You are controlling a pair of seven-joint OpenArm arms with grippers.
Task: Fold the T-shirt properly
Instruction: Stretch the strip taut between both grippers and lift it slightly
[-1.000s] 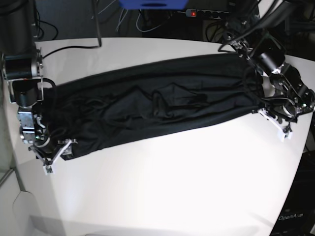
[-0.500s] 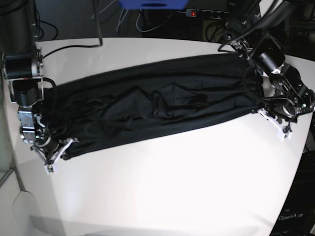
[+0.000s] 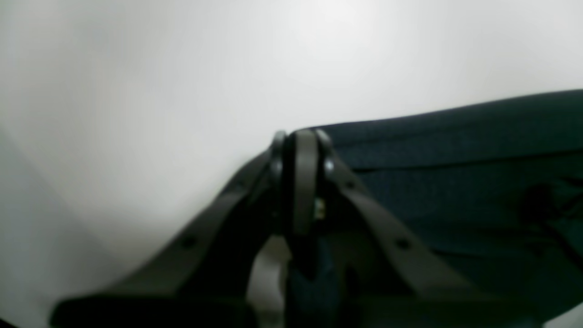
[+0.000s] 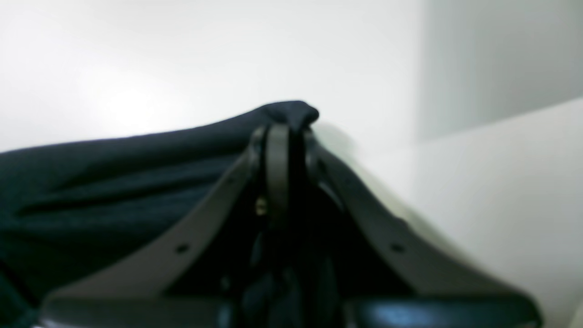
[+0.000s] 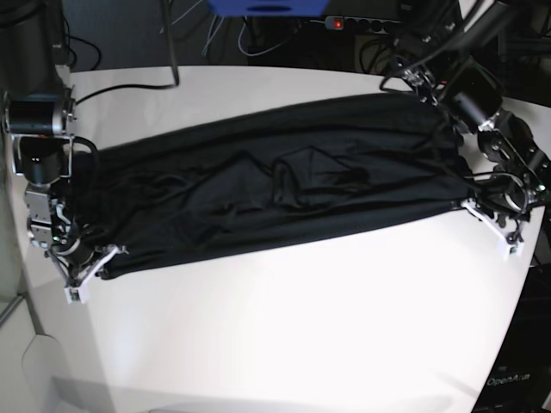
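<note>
T-shirt (image 5: 284,185) fabric lay stretched as a long black band across your white table (image 5: 301,327), running in the base view from the lower left corner up toward the upper right, with loose creases bunched near its middle. Your right gripper (image 5: 86,271) sat at the band's lower left end, low against the tabletop, and its wrist view showed both jaws pressed together on a fold of the dark cloth, a small tuft of fabric poking out just past the fingertips (image 4: 278,136). Your left gripper (image 5: 491,219) sat at the opposite end, near the table's right edge, and its wrist view likewise showed the jaws drawn together, pinching the shirt's near edge where it met the bare table. Both wrist views were soft in focus, so the exact depth of each bite could not be told. Between the two grips the near edge of the garment ran fairly straight. A power strip (image 5: 362,23) with a lit red switch and loose cables (image 5: 129,84) lay beyond the table's far edge.
</note>
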